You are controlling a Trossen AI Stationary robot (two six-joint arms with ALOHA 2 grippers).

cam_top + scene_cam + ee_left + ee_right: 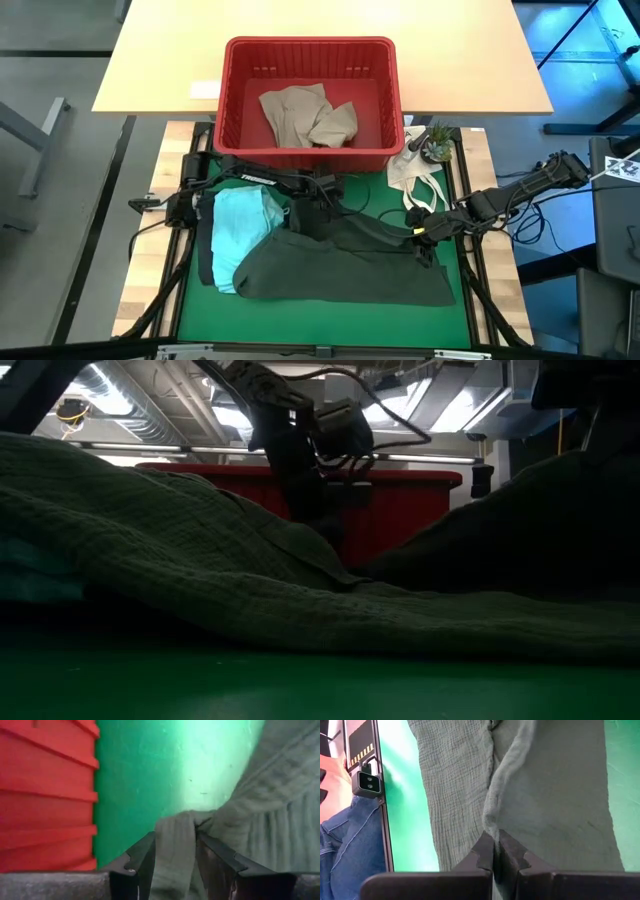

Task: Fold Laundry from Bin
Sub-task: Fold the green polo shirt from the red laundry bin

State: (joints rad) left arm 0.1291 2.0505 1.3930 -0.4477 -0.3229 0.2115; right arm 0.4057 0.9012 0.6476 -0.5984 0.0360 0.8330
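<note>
Your table (300, 312) fills the middle of the high view, its green mat showing along the bottom edge. The bin (310, 48) sits at top centre, touching the mat's far edge, with a beige garment (305, 115) crumpled inside it. Below the bin, the olive garment (345, 268) spreads across the mat's lower centre, and it overlaps a teal garment (240, 225) lying at centre left. A white bag (418, 180) lies just right of the bin, beside a small plant (436, 143). Your left gripper (175, 855), just below the bin, is still part open around a bunched fold of the olive garment. Your right gripper (496, 851), at centre right, is pinched tight on that garment's edge.
</note>
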